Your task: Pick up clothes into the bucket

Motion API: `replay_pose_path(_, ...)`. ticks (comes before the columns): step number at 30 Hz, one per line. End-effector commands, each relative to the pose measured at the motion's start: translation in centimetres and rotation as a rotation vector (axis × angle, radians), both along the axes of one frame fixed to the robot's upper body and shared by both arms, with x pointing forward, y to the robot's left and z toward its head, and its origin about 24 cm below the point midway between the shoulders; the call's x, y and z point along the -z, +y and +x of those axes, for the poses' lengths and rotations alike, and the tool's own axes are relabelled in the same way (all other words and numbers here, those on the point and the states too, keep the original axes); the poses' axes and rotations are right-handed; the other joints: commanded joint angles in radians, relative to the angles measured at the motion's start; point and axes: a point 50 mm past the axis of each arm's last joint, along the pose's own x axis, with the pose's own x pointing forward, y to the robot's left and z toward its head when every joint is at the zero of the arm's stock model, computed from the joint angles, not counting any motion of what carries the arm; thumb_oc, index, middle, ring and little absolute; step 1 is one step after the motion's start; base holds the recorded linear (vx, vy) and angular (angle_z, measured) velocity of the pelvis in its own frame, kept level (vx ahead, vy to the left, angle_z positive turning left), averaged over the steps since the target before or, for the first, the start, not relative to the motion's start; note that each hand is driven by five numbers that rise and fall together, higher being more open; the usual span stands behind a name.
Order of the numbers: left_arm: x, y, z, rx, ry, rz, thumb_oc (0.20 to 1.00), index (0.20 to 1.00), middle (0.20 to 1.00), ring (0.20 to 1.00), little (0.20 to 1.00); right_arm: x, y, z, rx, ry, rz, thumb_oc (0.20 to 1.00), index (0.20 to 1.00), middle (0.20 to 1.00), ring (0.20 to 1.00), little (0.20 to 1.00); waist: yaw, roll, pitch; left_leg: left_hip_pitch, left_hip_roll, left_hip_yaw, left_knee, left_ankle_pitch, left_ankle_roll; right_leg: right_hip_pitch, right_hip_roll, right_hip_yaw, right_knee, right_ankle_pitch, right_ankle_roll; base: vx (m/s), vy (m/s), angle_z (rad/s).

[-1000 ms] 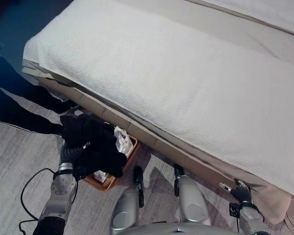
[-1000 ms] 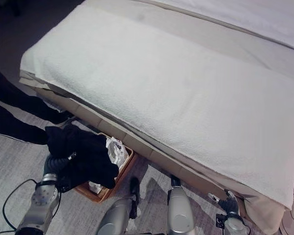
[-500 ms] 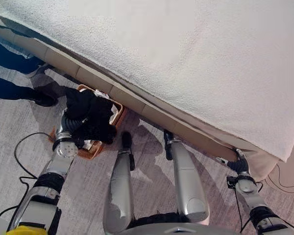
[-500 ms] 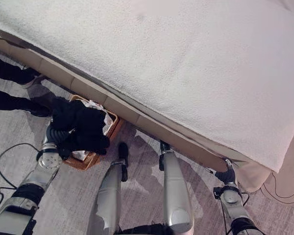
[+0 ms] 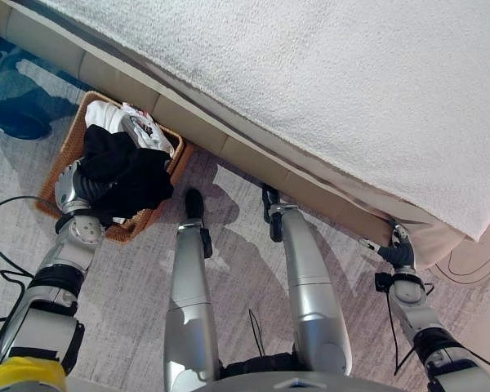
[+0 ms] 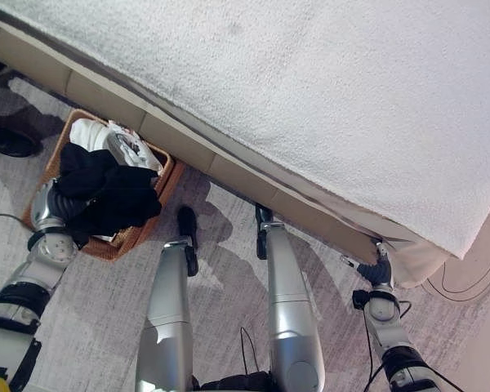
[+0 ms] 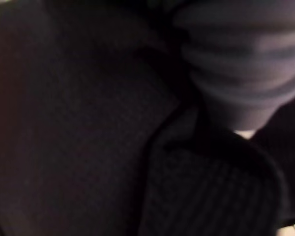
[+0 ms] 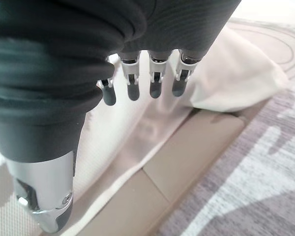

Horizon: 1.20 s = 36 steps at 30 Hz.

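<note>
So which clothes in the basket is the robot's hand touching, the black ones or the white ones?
The black clothes. They cover the left hand at the basket's near side; the white clothes lie beyond.

One wicker basket [image 5: 59,167], one black garment [image 5: 126,167], one white printed garment [image 5: 135,129], one bed [image 5: 327,90], one cream blanket [image 5: 351,57], two hands.

Black garment [image 5: 124,174], dark and crumpled, heaped over the near side of the woven brown basket [image 5: 59,159] and spilling across its rim, seen up close in the left wrist view as knitted black fabric [image 7: 88,123] with a folded edge. White clothes [image 5: 135,128] with a dark printed patch bunched at the basket's far end, touching the black heap. Basket stood upright on the grey carpet, just beside the bed's base.
</note>
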Motion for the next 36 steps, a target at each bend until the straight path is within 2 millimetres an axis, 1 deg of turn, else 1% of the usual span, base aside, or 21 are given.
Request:
replay_pose_path(1, -2.1, 2.3, -1.0, -0.075, -0.066, 0.093, 0.200, 0.200, 0.200, 0.200, 0.200, -0.3, -0.8, -1.0, 0.027, -0.038, -0.006, 1.000, 1.000, 1.000, 1.000, 1.000, -0.010, -0.011, -0.025, -0.012, -0.020, 0.034, 0.080, -0.068, 0.075, 0.074, -0.027, 0.029, -0.005, -0.045, 0.046, 0.00, 0.000, 0.00)
replay_pose_path(4, -2.6, 2.6, -1.1, -0.089, -0.081, 0.097, 0.200, 0.200, 0.200, 0.200, 0.200, -0.4, -0.6, -0.9, 0.029, -0.045, 0.004, 1.000, 1.000, 1.000, 1.000, 1.000, -0.008, -0.013, -0.025, -0.034, -0.021, 0.032, 0.087, -0.071, 0.075, 0.055, -0.028, 0.027, -0.001, -0.047, 0.045, 0.00, 0.000, 0.00)
replay_pose_path(5, -2.7, 2.8, -1.2, -0.096, -0.079, 0.099, 0.583, 0.583, 0.583, 0.583, 0.583, -0.4, -0.6, -0.8, 0.029, -0.048, 0.009, 1.000, 1.000, 1.000, 1.000, 1.000, -0.008, -0.014, -0.025, -0.040, -0.021, 0.034, 0.090, -0.072, 0.075, 0.049, -0.028, 0.027, 0.000, -0.047, 0.045, 0.00, 0.000, 0.00)
replay_pose_path(6, -2.6, 3.0, -1.3, -0.109, -0.075, 0.096, 1.000, 1.000, 1.000, 1.000, 1.000, -0.3, -0.4, -0.8, 0.025, -0.047, 0.014, 1.000, 1.000, 1.000, 1.000, 1.000, -0.007, -0.014, -0.025, -0.046, -0.023, 0.031, 0.095, -0.073, 0.077, 0.043, -0.029, 0.026, 0.002, -0.047, 0.044, 0.00, 0.000, 0.00)
replay_pose_path(11, -3.2, 3.2, -1.2, -0.137, -0.103, 0.051, 1.000, 1.000, 1.000, 1.000, 1.000, 0.0, -0.1, -1.0, 0.017, -0.033, 0.033, 1.000, 1.000, 1.000, 1.000, 1.000, -0.003, -0.016, -0.025, -0.065, -0.025, 0.030, 0.105, -0.080, 0.079, 0.025, -0.030, 0.026, 0.008, -0.049, 0.042, 0.00, 0.003, 0.01)
replay_pose_path(13, -2.6, 3.7, -1.6, -0.193, -0.132, -0.053, 1.000, 1.000, 1.000, 1.000, 1.000, 0.4, 0.2, -1.1, 0.011, -0.016, 0.052, 1.000, 1.000, 1.000, 1.000, 1.000, 0.001, -0.018, -0.025, -0.074, -0.026, 0.032, 0.112, -0.084, 0.083, 0.017, -0.030, 0.029, 0.013, -0.050, 0.040, 0.01, 0.017, 0.05)
replay_pose_path(17, -2.2, 3.6, -1.9, -0.209, -0.164, -0.104, 1.000, 1.000, 1.000, 1.000, 1.000, 0.6, 0.5, -1.1, 0.004, -0.005, 0.064, 1.000, 1.000, 1.000, 1.000, 1.000, 0.004, -0.017, -0.025, -0.069, -0.025, 0.037, 0.111, -0.088, 0.085, 0.021, -0.033, 0.027, 0.011, -0.052, 0.038, 0.00, 0.000, 0.00)
replay_pose_path(19, -1.0, 3.1, -2.2, -0.226, -0.217, -0.231, 1.000, 1.000, 1.000, 1.000, 1.000, 0.6, 0.8, -0.9, 0.000, -0.005, 0.078, 1.000, 1.000, 1.000, 1.000, 1.000, 0.010, -0.015, -0.025, -0.049, -0.026, 0.039, 0.100, -0.088, 0.086, 0.038, -0.033, 0.029, 0.000, -0.051, 0.037, 0.00, 0.000, 0.00)
replay_pose_path(22, 0.1, 2.1, -2.4, -0.210, -0.253, -0.341, 1.000, 1.000, 1.000, 1.000, 1.000, 0.7, 0.8, -0.8, 0.000, 0.002, 0.082, 1.000, 1.000, 1.000, 1.000, 1.000, 0.016, -0.008, -0.025, -0.010, -0.029, 0.043, 0.069, -0.082, 0.085, 0.069, -0.036, 0.029, -0.026, -0.047, 0.036, 0.00, 0.000, 0.00)
replay_pose_path(23, 0.2, 2.1, -2.5, -0.211, -0.253, -0.342, 1.000, 1.000, 1.000, 1.000, 1.000, 0.7, 0.8, -0.8, -0.001, 0.003, 0.082, 1.000, 1.000, 1.000, 1.000, 1.000, 0.015, -0.008, -0.025, -0.008, -0.029, 0.043, 0.067, -0.082, 0.085, 0.071, -0.036, 0.029, -0.027, -0.046, 0.036, 0.00, 0.000, 0.00)
replay_pose_path(24, 1.8, 1.5, -2.8, -0.238, -0.253, -0.433, 1.000, 1.000, 1.000, 1.000, 1.000, 0.8, 1.1, -0.6, -0.010, 0.010, 0.083, 1.000, 1.000, 1.000, 1.000, 1.000, 0.017, -0.006, -0.025, 0.026, -0.030, 0.046, 0.042, -0.076, 0.084, 0.100, -0.039, 0.031, -0.047, -0.043, 0.035, 0.00, 0.000, 0.00)
replay_pose_path(26, 2.3, 1.2, -2.8, -0.237, -0.249, -0.456, 1.000, 1.000, 1.000, 1.000, 1.000, 0.8, 1.0, -0.6, -0.011, 0.016, 0.080, 1.000, 1.000, 1.000, 1.000, 1.000, 0.018, -0.005, -0.025, 0.046, -0.030, 0.048, 0.025, -0.072, 0.084, 0.117, -0.039, 0.031, -0.060, -0.041, 0.036, 0.00, 0.005, -0.02)
replay_pose_path(27, 3.2, 0.0, -3.1, -0.199, -0.278, -0.545, 1.000, 1.000, 1.000, 1.000, 1.000, 0.9, 1.0, -0.6, -0.011, 0.029, 0.075, 1.000, 1.000, 1.000, 1.000, 1.000, 0.026, 0.005, -0.025, 0.089, -0.032, 0.049, -0.008, -0.064, 0.083, 0.155, -0.042, 0.027, -0.083, -0.039, 0.037, 0.00, 0.009, -0.05)
replay_pose_path(28, 3.3, 0.0, -3.1, -0.199, -0.277, -0.546, 1.000, 1.000, 1.000, 1.000, 1.000, 1.0, 1.0, -0.6, -0.011, 0.031, 0.075, 1.000, 1.000, 1.000, 1.000, 1.000, 0.025, 0.005, -0.025, 0.091, -0.032, 0.049, -0.010, -0.063, 0.082, 0.157, -0.042, 0.027, -0.085, -0.038, 0.037, 0.01, 0.001, -0.04)
replay_pose_path(29, 4.6, -1.2, -3.3, -0.166, -0.269, -0.630, 1.000, 1.000, 1.000, 1.000, 1.000, 0.9, 0.9, -0.5, -0.019, 0.042, 0.059, 1.000, 1.000, 1.000, 1.000, 1.000, 0.032, 0.016, -0.025, 0.148, -0.036, 0.050, -0.050, -0.053, 0.080, 0.210, -0.046, 0.023, -0.116, -0.033, 0.041, 0.01, -0.009, -0.04)
replay_pose_path(31, 5.1, -1.7, -3.4, -0.144, -0.276, -0.681, 1.000, 1.000, 1.000, 1.000, 1.000, 1.0, 0.9, -0.5, -0.023, 0.049, 0.051, 1.000, 1.000, 1.000, 1.000, 1.000, 0.032, 0.020, -0.025, 0.176, -0.037, 0.051, -0.071, -0.047, 0.079, 0.237, -0.047, 0.023, -0.134, -0.029, 0.043, -0.03, 0.004, 0.00)
replay_pose_path(32, 6.2, -2.5, -3.8, -0.091, -0.293, -0.828, 1.000, 1.000, 1.000, 1.000, 1.000, 0.8, 0.6, -0.2, -0.023, 0.052, 0.044, 1.000, 1.000, 1.000, 1.000, 1.000, 0.037, 0.035, -0.025, 0.219, -0.042, 0.055, -0.128, 0.003, 0.080, 0.278, -0.050, 0.018, -0.185, 0.015, 0.040, 0.00, 0.000, 0.00)
replay_pose_path(33, 6.5, -2.4, -4.0, -0.096, -0.282, -0.828, 1.000, 1.000, 1.000, 1.000, 1.000, 1.0, 0.6, -0.5, -0.023, 0.063, 0.044, 1.000, 1.000, 1.000, 1.000, 1.000, 0.037, 0.035, -0.025, 0.244, -0.042, 0.050, -0.117, -0.032, 0.077, 0.302, -0.048, 0.021, -0.173, -0.017, 0.046, -0.04, 0.034, 0.03)
replay_pose_path(34, 7.7, -3.7, -3.9, -0.045, -0.254, -0.928, 1.000, 1.000, 1.000, 1.000, 1.000, 1.0, 0.4, -0.3, -0.029, 0.074, 0.033, 1.000, 1.000, 1.000, 1.000, 1.000, 0.037, 0.043, -0.025, 0.294, -0.043, 0.055, -0.180, 0.015, 0.075, 0.346, -0.050, 0.015, -0.226, 0.025, 0.045, 0.00, 0.000, 0.00)
replay_pose_path(35, 7.8, -3.7, -3.9, -0.045, -0.253, -0.928, 1.000, 1.000, 1.000, 1.000, 1.000, 1.1, 0.4, -0.3, -0.029, 0.075, 0.033, 1.000, 1.000, 1.000, 1.000, 1.000, 0.037, 0.043, -0.025, 0.297, -0.043, 0.055, -0.183, 0.016, 0.075, 0.348, -0.050, 0.014, -0.229, 0.026, 0.045, -0.05, 0.032, -0.01)
replay_pose_path(36, 8.6, -4.5, -4.0, -0.020, -0.227, -0.982, 1.000, 1.000, 1.000, 1.000, 1.000, 1.2, 0.3, -0.4, -0.027, 0.084, 0.034, 1.000, 1.000, 1.000, 1.000, 1.000, 0.039, 0.047, -0.025, 0.343, -0.043, 0.054, -0.210, 0.021, 0.074, 0.393, -0.050, 0.013, -0.253, 0.031, 0.047, 0.03, 0.004, -0.02)
